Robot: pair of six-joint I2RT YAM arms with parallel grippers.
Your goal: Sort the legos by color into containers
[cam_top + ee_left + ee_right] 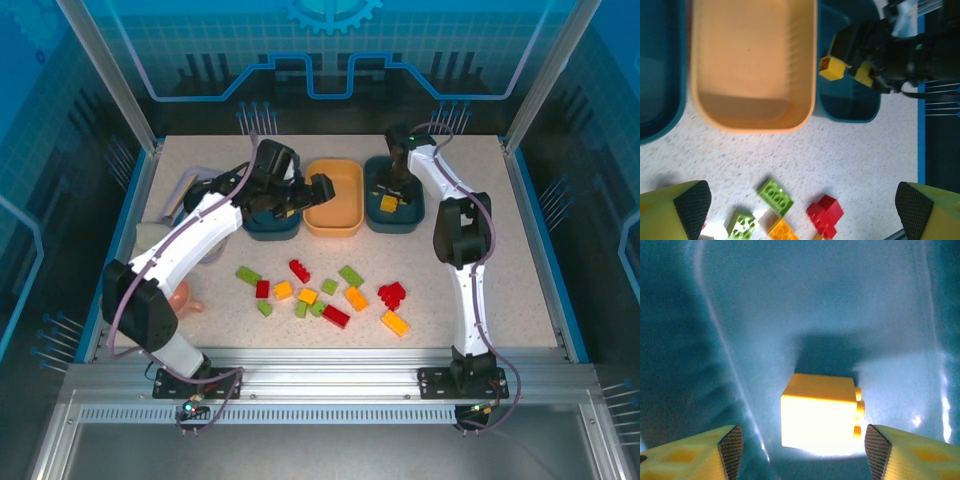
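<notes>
My left claw hangs spread wide and empty above the speckled counter. The left teal tray looks empty as far as I can see. So does the glossy, round-cornered orange tray. In the right teal tray one blocky yellow brick lies between my right claw's parted jaws, seemingly let go. The other studded plastic legos sit loose on the counter, so I judge the sorting barely begun.

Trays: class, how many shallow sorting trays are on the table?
3: left teal tray, partly covered by the left arm; orange tray in the middle; right teal tray, with a yellow brick inside. None looks fully hidden.
</notes>
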